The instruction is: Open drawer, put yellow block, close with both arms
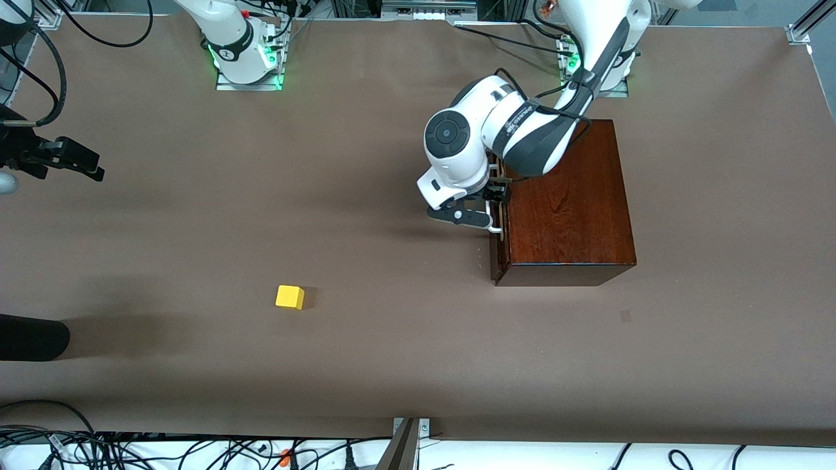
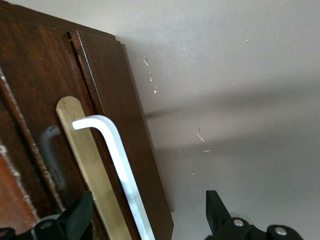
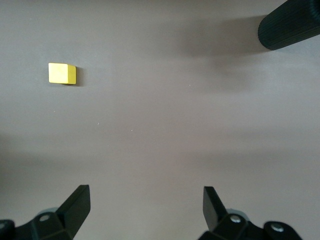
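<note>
The right tool (image 1: 98, 171) hangs over the bare brown counter (image 1: 366, 365) at the right arm's end, its two black fingers (image 3: 75, 207) spread as wide as they go and holding nothing; this arm waits. Nearer the front camera and toward the middle of the counter sits the small bright yellow cube (image 1: 289, 297), well apart from both tools and untouched; the right wrist view shows it lying ahead of the open fingers.

Toward the left arm's end, the left tool (image 1: 486, 219) is down at the front of the glossy dark reddish-brown wooden box (image 1: 568, 196); its fingers (image 2: 75, 217) stand open, one on each side of the white U-shaped bar handle (image 2: 117, 155), with no grip taken yet as far as the wrist view shows. The dark brown drawer front (image 2: 130, 130) sits nearly flush with the box, so the drawer reads as shut or barely cracked.

The step in hand looks like the first one, opening the drawer; the next move calls for the left tool to close squarely on the bar and pull straight out along the slide, away from the box; a skewed pull could drag the box across the counter. The cube comes after that.
</note>
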`<action>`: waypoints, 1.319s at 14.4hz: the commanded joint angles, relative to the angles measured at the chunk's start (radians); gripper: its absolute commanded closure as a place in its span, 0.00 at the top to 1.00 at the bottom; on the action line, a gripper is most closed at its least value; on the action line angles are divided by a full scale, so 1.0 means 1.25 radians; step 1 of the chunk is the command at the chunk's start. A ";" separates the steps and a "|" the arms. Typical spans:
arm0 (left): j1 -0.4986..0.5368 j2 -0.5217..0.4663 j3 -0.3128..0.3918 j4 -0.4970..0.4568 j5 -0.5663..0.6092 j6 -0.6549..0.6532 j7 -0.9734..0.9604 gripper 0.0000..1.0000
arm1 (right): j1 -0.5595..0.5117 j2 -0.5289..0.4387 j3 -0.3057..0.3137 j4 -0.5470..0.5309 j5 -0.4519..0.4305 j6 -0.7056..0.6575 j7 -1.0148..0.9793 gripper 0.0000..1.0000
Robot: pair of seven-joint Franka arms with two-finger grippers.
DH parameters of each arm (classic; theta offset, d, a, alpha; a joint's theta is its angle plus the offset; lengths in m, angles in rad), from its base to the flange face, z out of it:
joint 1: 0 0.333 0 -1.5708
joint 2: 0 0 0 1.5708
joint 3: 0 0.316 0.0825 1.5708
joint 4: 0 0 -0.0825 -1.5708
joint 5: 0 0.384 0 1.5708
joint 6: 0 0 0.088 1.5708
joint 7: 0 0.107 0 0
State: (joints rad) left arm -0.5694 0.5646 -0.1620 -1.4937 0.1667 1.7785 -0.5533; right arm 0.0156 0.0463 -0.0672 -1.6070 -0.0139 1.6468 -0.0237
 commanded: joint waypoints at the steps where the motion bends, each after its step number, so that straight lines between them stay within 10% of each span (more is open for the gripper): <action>1: -0.006 0.005 0.006 -0.008 0.026 0.008 -0.015 1.00 | -0.006 0.000 0.002 0.002 0.006 0.001 -0.013 1.00; 19: -0.034 0.039 0.004 -0.042 0.083 0.049 -0.069 1.00 | -0.006 0.001 0.002 0.002 0.006 -0.001 -0.013 1.00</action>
State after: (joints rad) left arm -0.6035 0.6180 -0.1620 -1.5335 0.2389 1.8255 -0.6191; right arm 0.0156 0.0466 -0.0671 -1.6070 -0.0139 1.6468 -0.0237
